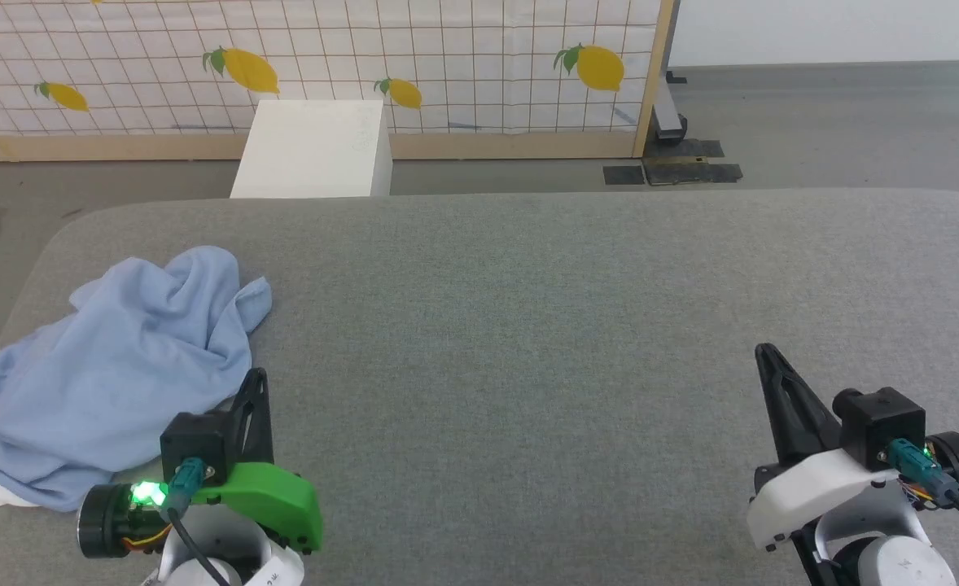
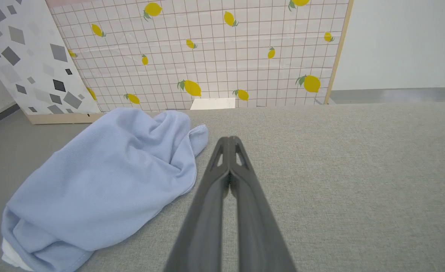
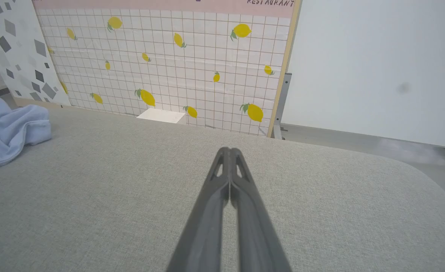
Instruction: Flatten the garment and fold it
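Observation:
The garment (image 1: 113, 374) is a crumpled light-blue heap with a bit of white showing at its near left corner, lying on the left part of the grey padded table (image 1: 528, 325). In the left wrist view the garment (image 2: 101, 181) fills the left half, just left of the fingers. My left gripper (image 1: 258, 376) is shut and empty, its tip beside the heap's right edge. My right gripper (image 1: 764, 352) is shut and empty too, far off at the table's right. The left gripper (image 2: 229, 139) and right gripper (image 3: 229, 150) both show fingers pressed together. A sleeve end of the garment (image 3: 7, 132) shows at the far left.
A white box (image 1: 313, 148) stands on the floor behind the table. A lemon-patterned grid panel (image 1: 325, 57) closes off the back, with a grey speckled panel (image 2: 22, 56) to its left. Dark floor mats (image 1: 675, 172) lie at the back right.

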